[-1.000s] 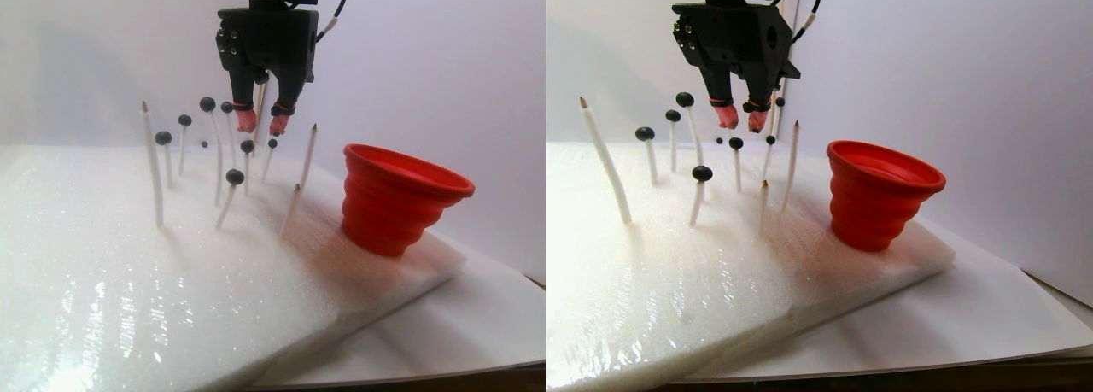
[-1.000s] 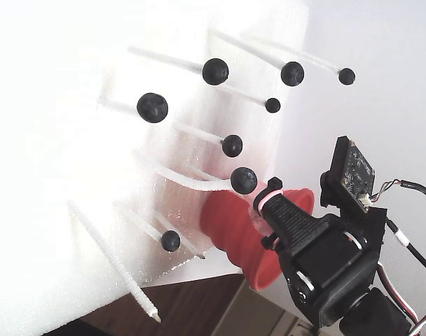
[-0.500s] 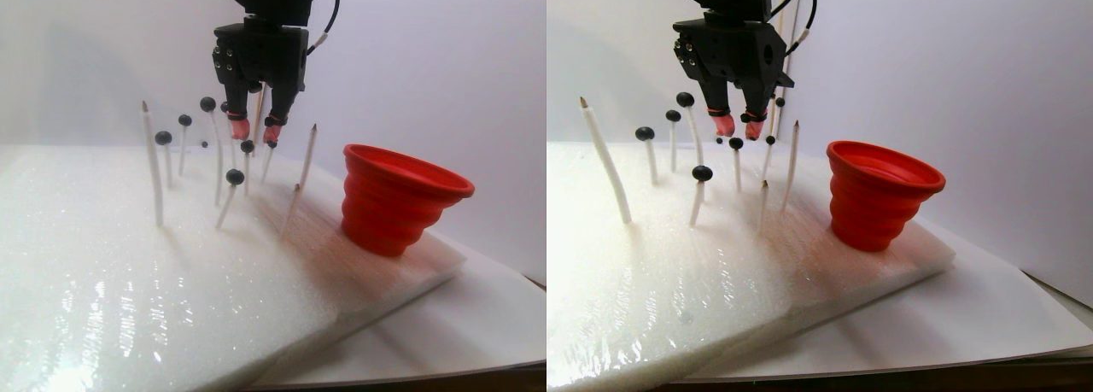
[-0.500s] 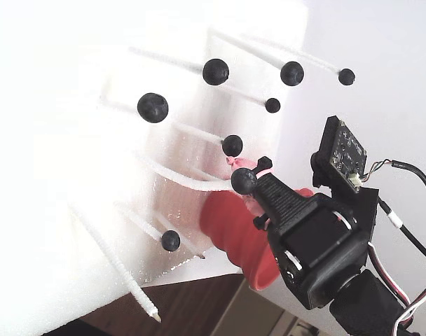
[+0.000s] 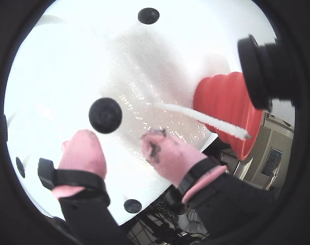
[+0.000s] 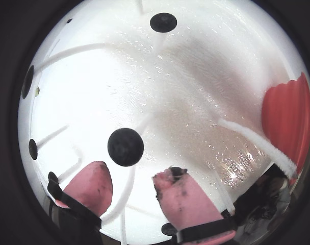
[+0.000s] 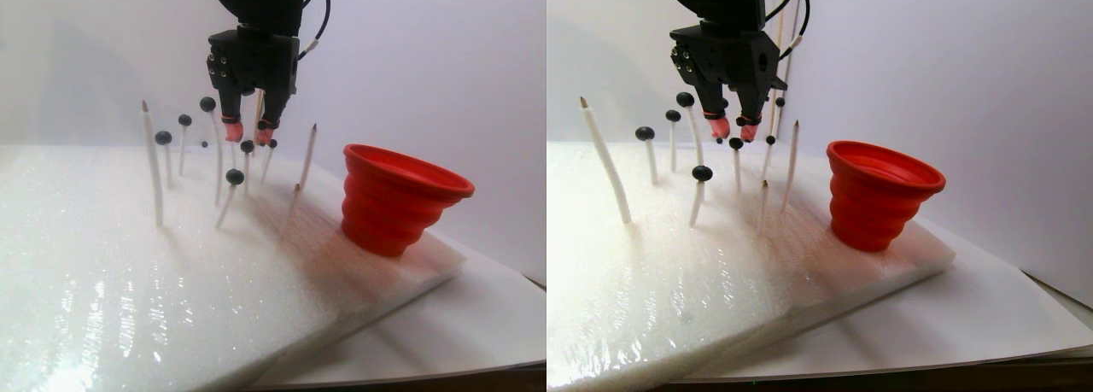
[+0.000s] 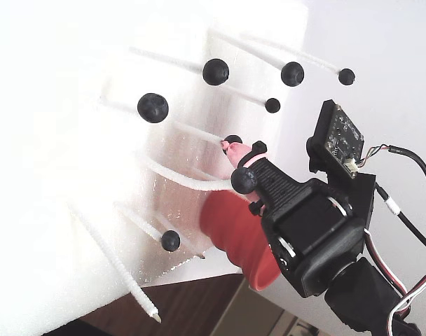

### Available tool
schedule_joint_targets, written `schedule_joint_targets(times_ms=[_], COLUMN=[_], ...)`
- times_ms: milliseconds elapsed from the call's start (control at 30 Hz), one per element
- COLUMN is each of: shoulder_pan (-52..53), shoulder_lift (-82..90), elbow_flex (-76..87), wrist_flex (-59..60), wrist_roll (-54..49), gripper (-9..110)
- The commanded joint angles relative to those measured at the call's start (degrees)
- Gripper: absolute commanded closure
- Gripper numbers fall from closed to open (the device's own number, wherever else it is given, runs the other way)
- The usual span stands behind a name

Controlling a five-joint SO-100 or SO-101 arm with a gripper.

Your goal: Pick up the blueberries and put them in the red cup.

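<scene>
Now the pincer (image 6: pixel 132 186) is open wide, holding nothing, its pink tips on both sides of one blueberry (image 6: pixel 125 147) just ahead. The berry sits on top of a thin white stick (image 6: pixel 122 201) that stands nearly straight up from the foam. A bump could bend the stick and flick the berry away. The red cup (image 7: pixel 400 200) stands off to the right, mouth tipped up.

It looks like a small test bench. A white foam slab (image 7: pixel 171 272) lies on a white sheet. A plain white wall (image 7: pixel 427 67) stands behind.
</scene>
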Motion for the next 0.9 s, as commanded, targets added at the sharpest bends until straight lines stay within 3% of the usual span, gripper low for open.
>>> schedule_joint_targets(times_ms=[0, 867], shoulder_pan=[0.0, -0.6], shoulder_lift=[0.7, -4.8], elbow_flex=[-4.4, -6.8], wrist_flex=[-1.4, -5.5], wrist_roll=[-0.6, -1.1], gripper=[85, 84])
